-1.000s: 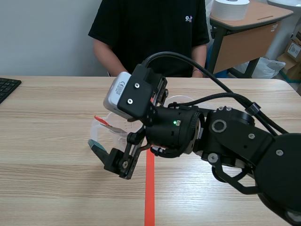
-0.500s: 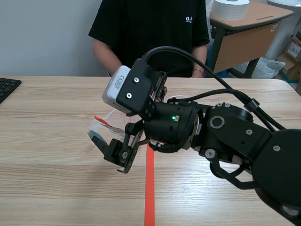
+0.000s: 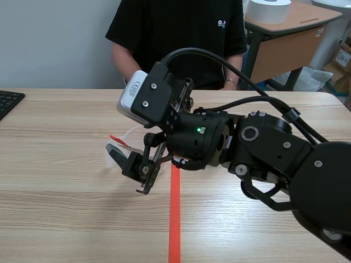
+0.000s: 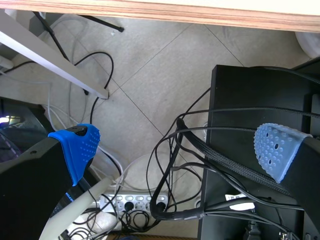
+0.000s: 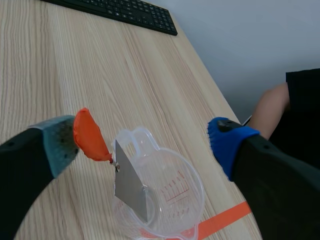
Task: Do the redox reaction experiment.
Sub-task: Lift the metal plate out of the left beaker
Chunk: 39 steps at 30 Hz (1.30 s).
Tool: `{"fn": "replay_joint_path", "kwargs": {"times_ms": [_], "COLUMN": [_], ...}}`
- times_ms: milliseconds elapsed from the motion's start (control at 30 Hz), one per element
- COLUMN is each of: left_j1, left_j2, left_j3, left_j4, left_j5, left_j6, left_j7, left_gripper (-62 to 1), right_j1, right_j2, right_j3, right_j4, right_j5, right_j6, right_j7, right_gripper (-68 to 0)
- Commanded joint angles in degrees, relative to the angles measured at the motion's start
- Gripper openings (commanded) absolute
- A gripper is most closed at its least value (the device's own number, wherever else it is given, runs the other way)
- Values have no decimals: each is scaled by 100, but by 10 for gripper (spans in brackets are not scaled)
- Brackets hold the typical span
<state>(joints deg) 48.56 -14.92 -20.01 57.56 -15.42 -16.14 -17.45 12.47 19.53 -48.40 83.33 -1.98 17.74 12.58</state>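
A clear plastic measuring beaker (image 5: 165, 200) stands on the table just left of the orange-red line, and shows in the scene view as a pale rim (image 3: 127, 138). A grey metal strip (image 5: 129, 182) leans inside it, with an orange-red end piece (image 5: 90, 136) (image 3: 118, 139) sticking out over the rim. My right gripper (image 5: 140, 142) (image 3: 131, 163) is open, its fingers either side of the beaker's near part, the grey-green pad (image 5: 56, 140) close by the orange-red piece. My left gripper (image 4: 177, 150) hangs open off the table, over the floor, with nothing in it.
A person in a black shirt (image 3: 175, 38) sits across the table, forearm (image 5: 267, 107) near the far edge. A black keyboard (image 5: 115, 10) (image 3: 8, 101) lies at the far left. Under the left gripper are cables, a power strip (image 4: 132, 205) and a black case (image 4: 260, 115).
My right gripper has risen a little from the table and moved farther in toward the beaker. The beaker and strip have stayed put.
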Motion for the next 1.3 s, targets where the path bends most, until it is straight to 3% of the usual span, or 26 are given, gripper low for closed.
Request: {"fn": "replay_joint_path", "kwargs": {"times_ms": [0,233,467,633,800,867,1000,1267], "left_j1": [17,15,15,15,15,17,17,17], "left_j2": [-7,-7,-7,-7,-7,-7,-7,-7], "left_j3": [7,7,7,7,7,7,7,7], "left_j4": [61,61,61,61,61,61,61,61], "left_j5": [-37,-37,-35,-35,-35,-35,-37,-35], "left_j6": [-7,-35,-267,-269,-267,-264,-264,-267], "left_j7": [-76,-76,-76,-76,-74,-74,-74,-74], "left_gripper": [14,14,14,14,-167,-230,-307,-465], "right_j1": [101,101,103,103,103,103,103,103], "right_j2": [-4,2,114,168,177,177,177,175], "right_j3": [4,7,59,179,404,518,741,1102], "right_j4": [33,33,35,35,48,83,275,953], "right_j5": [63,63,63,68,133,243,479,1097], "right_j6": [-39,-46,-190,-190,-138,44,511,813], "right_j7": [59,63,66,68,63,52,-101,-772], "right_gripper": [-247,-365,-605,-649,-658,-658,-658,-658]}}
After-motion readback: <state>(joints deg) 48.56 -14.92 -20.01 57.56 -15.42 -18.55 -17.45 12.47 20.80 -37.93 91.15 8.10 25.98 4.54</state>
